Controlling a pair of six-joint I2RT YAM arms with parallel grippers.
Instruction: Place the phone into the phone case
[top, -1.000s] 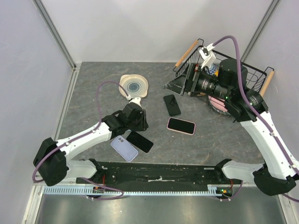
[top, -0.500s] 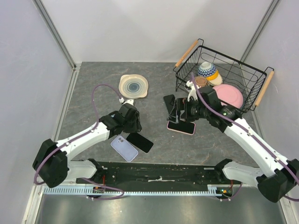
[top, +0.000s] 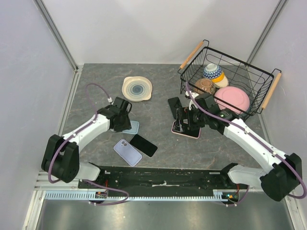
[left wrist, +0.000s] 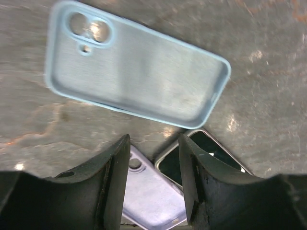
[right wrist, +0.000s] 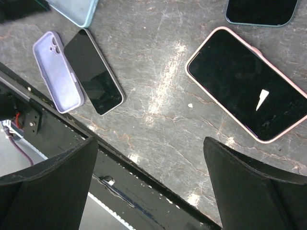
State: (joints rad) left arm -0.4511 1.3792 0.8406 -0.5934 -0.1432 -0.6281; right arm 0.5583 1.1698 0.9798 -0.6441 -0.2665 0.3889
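A black phone [top: 144, 145] [right wrist: 93, 72] lies face up near the front edge, beside a lilac phone case [top: 127, 152] [right wrist: 57, 72] lying hollow side up. A light blue phone case [left wrist: 136, 76] [top: 133, 127] lies hollow side up, empty, just below my left gripper [left wrist: 153, 143] [top: 125, 123]. That gripper hangs open with nothing between its fingers, above the light blue case. My right gripper [right wrist: 149, 143] [top: 185, 121] is wide open and empty, hovering over a phone in a pink case [right wrist: 247, 91] [top: 194, 132].
A dark phone [top: 173, 104] [right wrist: 261, 12] lies behind the pink one. A cream plate [top: 137, 88] sits at the back. A wire basket [top: 266, 76] with bowls stands at the back right. The black base rail [right wrist: 120, 191] runs along the near edge.
My left gripper has drawn back to the left, uncovering the light blue case, and opened slightly. The right arm swung down from the basket to above the pink-cased phone.
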